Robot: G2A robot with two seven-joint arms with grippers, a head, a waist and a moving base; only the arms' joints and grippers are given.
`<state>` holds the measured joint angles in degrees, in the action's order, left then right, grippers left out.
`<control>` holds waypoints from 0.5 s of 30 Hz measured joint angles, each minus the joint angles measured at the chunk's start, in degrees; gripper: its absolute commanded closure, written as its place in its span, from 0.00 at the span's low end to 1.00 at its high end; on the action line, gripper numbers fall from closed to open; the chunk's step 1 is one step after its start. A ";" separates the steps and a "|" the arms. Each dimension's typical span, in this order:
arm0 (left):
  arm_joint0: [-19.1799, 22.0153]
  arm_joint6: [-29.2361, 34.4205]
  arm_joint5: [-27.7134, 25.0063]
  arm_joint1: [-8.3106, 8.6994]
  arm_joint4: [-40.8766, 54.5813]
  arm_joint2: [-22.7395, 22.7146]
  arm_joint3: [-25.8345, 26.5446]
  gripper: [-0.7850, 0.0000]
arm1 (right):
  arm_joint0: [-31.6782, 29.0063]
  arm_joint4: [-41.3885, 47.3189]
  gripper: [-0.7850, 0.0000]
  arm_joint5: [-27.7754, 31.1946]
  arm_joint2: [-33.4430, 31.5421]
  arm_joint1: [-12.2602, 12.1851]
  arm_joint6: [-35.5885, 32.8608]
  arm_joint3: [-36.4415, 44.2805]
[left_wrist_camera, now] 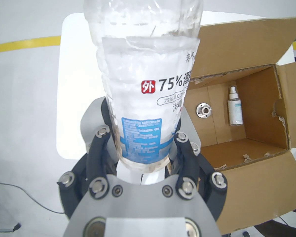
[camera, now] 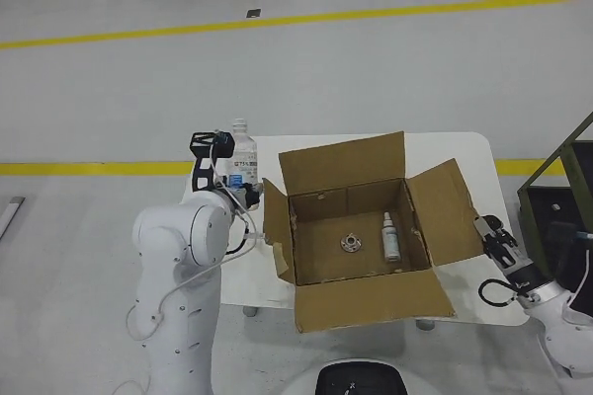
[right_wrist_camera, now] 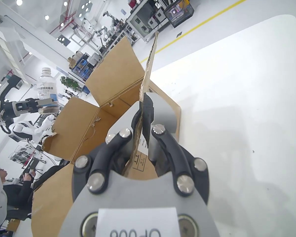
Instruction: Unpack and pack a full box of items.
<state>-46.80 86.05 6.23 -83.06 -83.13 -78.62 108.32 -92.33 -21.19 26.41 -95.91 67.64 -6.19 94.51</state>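
An open cardboard box stands on the white table with its flaps spread. Inside lie a small white spray bottle and a round metal part; the left wrist view shows the same spray bottle and metal part. My left gripper is shut on a clear disinfectant bottle, held above the table's left edge, beside the box. The top view has this bottle and left gripper there too. My right gripper is shut on the box's right flap, at the table's right side.
A dark green frame stands just right of the table. The floor has a yellow line behind the table. Bare tabletop lies to the right of the box.
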 measured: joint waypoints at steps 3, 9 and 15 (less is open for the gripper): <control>-0.79 0.54 0.58 0.28 -1.82 -1.68 -0.71 1.00 | -0.24 0.79 1.00 -0.97 -0.23 0.10 0.92 -0.56; -2.39 1.97 0.93 0.47 -4.55 -1.16 -7.92 1.00 | -1.57 1.41 1.00 -1.98 -1.53 0.26 3.74 0.10; -4.96 1.95 1.27 0.46 -4.68 -0.11 -11.29 1.00 | -3.95 1.55 1.00 -3.15 -2.53 0.61 8.22 1.21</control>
<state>-51.76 88.00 7.50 -82.60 -87.80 -78.73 97.04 -96.28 -19.65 23.26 -98.44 68.25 2.03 95.72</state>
